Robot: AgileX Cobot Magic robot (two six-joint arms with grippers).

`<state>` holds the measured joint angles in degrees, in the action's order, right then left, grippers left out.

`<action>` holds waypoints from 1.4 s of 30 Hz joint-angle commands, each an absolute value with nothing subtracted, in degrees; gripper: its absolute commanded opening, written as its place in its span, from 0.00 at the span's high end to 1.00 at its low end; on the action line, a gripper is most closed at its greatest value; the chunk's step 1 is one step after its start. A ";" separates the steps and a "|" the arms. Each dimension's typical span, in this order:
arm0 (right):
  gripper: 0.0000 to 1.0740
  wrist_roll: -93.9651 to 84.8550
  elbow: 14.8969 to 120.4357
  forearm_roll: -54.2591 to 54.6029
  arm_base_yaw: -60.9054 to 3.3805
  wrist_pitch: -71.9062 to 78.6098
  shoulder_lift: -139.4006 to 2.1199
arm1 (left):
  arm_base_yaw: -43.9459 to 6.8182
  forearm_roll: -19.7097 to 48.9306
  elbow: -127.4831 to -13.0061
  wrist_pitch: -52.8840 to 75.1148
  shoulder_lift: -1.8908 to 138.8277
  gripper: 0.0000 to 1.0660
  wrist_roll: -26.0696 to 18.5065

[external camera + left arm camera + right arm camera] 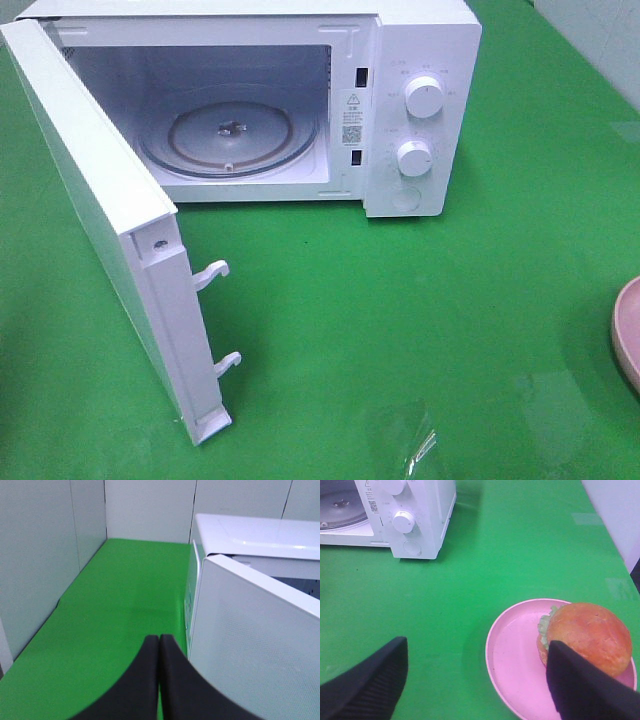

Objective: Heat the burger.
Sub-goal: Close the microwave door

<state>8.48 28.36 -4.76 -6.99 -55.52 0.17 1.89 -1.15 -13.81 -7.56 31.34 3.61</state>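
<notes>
Microwave [420, 110] door [95, 210] swung wide open. Left gripper [159, 639] clenched on nothing beside it. Right gripper [475, 680] spread wide above burger [585, 635] on pink plate [512, 660].

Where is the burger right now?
In the right wrist view, the burger sits on the pink plate, toward one side of it, on the green table right of the microwave, whose door stands open.

Bright, even light; glare on green tabletop [420, 440]; edges perhaps soft.
</notes>
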 commanded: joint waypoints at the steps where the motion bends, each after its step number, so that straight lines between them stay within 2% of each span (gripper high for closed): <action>1: 0.32 8.71 28.25 -4.76 -6.82 -55.00 1.72 | 1.95 -0.97 -10.14 -22.69 37.76 1.00 4.24; 5: 0.32 8.71 28.25 -4.76 -6.82 -55.00 1.72 | 1.95 -2.35 -9.85 -25.90 42.80 1.00 4.93; 6: 0.32 8.65 28.25 -4.76 -6.82 -55.00 1.72 | 1.95 -5.56 -9.85 -29.79 47.10 1.00 6.30; 7: 0.32 8.65 28.25 -4.76 -6.82 -55.00 1.72 | 1.95 -5.56 -9.85 -29.79 47.10 1.00 6.30; 8: 0.32 8.65 28.25 -4.76 -6.82 -55.00 1.72 | 1.95 -9.22 -9.85 -34.26 51.62 1.00 8.59; 9: 0.32 8.65 28.25 -4.76 -6.82 -55.00 1.72 | 1.95 -9.22 -9.85 -34.26 51.62 1.00 8.59; 10: 0.32 8.65 28.25 -4.76 -6.82 -55.00 1.72 | 1.95 -12.32 -9.97 -37.93 56.15 1.00 10.89; 12: 0.32 8.65 28.25 -4.76 -6.82 -55.00 1.72 | 1.95 -14.78 -10.71 -40.51 60.39 1.00 12.38; 18: 0.32 8.65 28.25 -4.76 -6.82 -55.00 1.72 | 1.03 -17.88 -13.29 -43.09 67.55 1.00 12.49; 19: 0.32 8.65 28.25 -4.76 -6.82 -55.00 1.72 | -0.57 -18.91 -14.73 -44.00 70.13 1.00 12.43; 30: 0.32 8.65 28.25 -4.76 -6.82 -55.00 1.72 | -7.79 -17.19 -18.96 -49.85 81.07 1.00 11.97; 31: 0.32 8.65 28.25 -4.76 -6.82 -55.00 1.72 | -9.85 -15.18 -20.05 -50.71 83.19 1.00 11.69; 40: 0.32 8.65 28.25 -4.76 -6.82 -55.00 1.72 | -13.18 -13.58 -22.86 -51.34 87.09 1.00 11.69; 42: 0.32 8.65 28.25 -4.76 -6.82 -55.00 1.72 | -15.41 -12.61 -24.87 -51.45 89.32 1.00 11.52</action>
